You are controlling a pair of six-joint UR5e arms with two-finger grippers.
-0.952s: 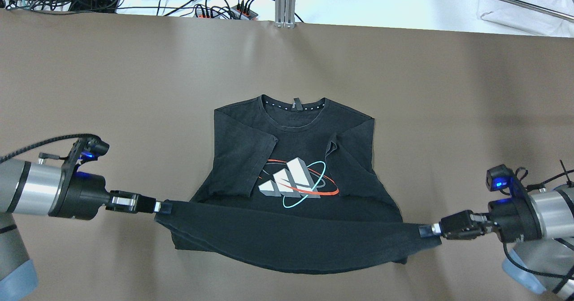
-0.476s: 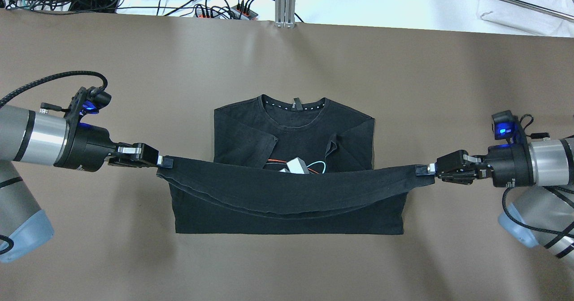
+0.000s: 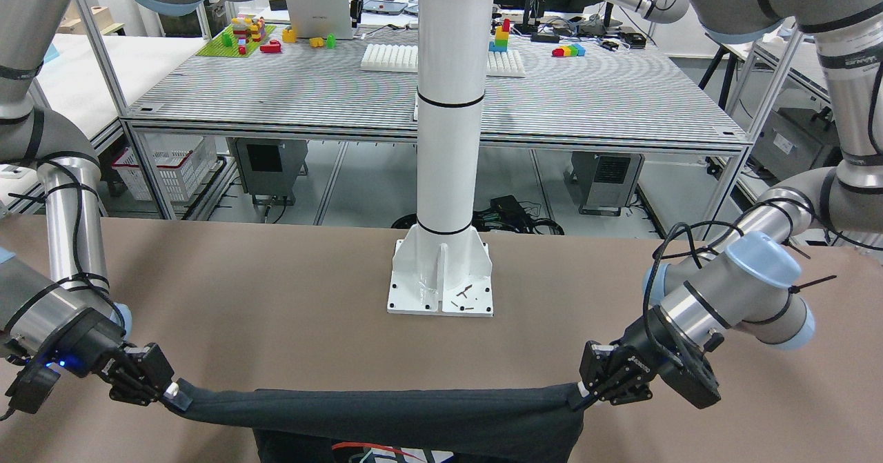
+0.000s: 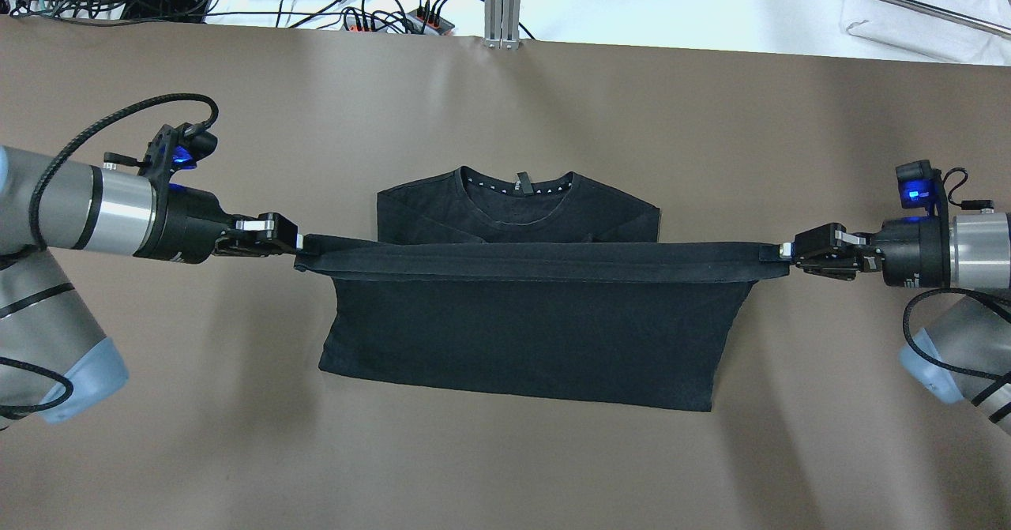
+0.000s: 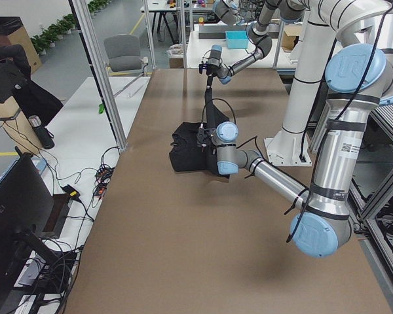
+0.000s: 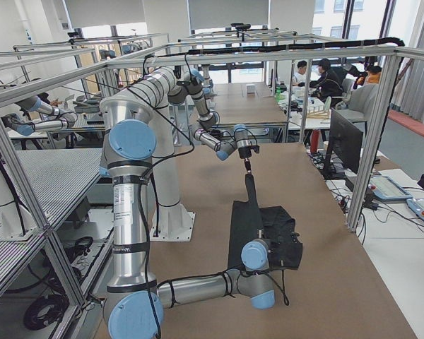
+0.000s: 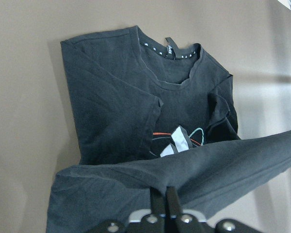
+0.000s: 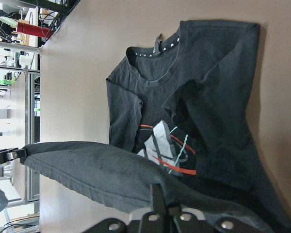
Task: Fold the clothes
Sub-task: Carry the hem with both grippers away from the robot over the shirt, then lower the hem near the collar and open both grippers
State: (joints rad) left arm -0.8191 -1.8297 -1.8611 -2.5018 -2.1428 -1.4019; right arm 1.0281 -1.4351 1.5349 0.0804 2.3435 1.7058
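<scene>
While I am reading the overhead view from its left side, my left gripper is pinching one bottom corner of the clothes, a single black tee. The left wrist view is showing its fingers pressed together with cloth coming out between them, so I am treating that grasp as closed on the fabric.

Moving to the middle, the hem is hanging taut between my two tools, lifted off the brown table. Its long axis is running straight across the table, from one gripper to the other and parallel to the shoulder line. The collar is lying flat just beyond the hem, on the side away from my base, with only a narrow strip of the shoulders showing uncovered. The rest of the body is draping back from the hem toward me as one dark panel.

Reaching the right side, my right gripper is clamping the opposite bottom corner, jaws closed on the cloth. Both tools are sitting at almost the same depth, so neither arm is nearer the collar. I am judging that the coming move needs both carried forward together and then lowered, keeping the hem parallel to the shoulders so that it lands square at the neckline.
</scene>
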